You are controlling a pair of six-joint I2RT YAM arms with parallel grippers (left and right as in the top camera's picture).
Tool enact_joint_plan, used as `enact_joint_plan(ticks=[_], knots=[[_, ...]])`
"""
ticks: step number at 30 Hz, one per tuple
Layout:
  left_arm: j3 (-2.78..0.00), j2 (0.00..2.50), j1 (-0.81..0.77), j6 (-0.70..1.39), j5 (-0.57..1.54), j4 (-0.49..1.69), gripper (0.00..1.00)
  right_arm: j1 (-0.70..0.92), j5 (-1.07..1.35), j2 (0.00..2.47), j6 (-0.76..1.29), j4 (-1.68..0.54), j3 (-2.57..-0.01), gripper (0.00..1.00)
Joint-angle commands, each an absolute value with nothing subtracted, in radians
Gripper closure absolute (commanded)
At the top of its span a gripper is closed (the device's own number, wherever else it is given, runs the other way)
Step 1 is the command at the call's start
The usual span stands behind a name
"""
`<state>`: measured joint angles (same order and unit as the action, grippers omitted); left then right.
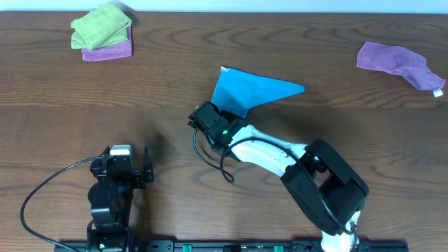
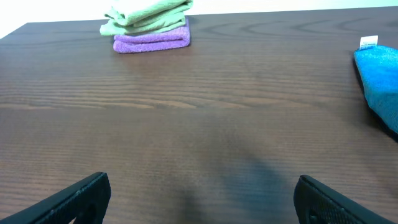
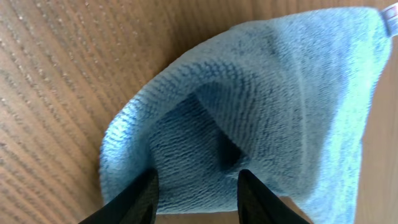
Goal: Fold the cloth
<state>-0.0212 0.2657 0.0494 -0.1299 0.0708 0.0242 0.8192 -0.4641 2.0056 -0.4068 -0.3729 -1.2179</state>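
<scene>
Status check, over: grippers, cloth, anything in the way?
Left gripper open, holding nothing. Right gripper still closing on the cloth, part-folded. Purple cloth and green-on-purple stack lie well apart.

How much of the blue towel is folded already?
Only a bit. Done: the cloth is doubled over into a lopsided wedge, not a neat shape yet. In hand: nothing yet; the right gripper has a bunched edge between its fingers and is still closing on it. The left gripper is open and away from it. Left: laying that edge down flat and squaring the fold.
</scene>
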Motion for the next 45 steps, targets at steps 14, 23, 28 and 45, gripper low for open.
enact_joint_plan(ticks=[14, 23, 28, 45], knots=[[-0.004, 0.260, 0.045, -0.135, 0.056, 0.073, 0.05, 0.796, -0.500, 2.016, -0.457, -0.361, -1.234, 0.60], [-0.004, 0.260, 0.045, -0.135, 0.056, 0.073, 0.05, 0.742, -0.440, 2.016, -0.443, -0.299, -1.234, 0.65], [-0.004, 0.260, 0.045, -0.135, 0.056, 0.073, 0.05, 0.725, -0.402, 2.016, -0.442, -0.299, -1.234, 0.69], [-0.004, 0.260, 0.045, -0.135, 0.056, 0.073, 0.05, 0.727, -0.542, 2.009, -0.416, -0.307, -1.234, 0.99]])
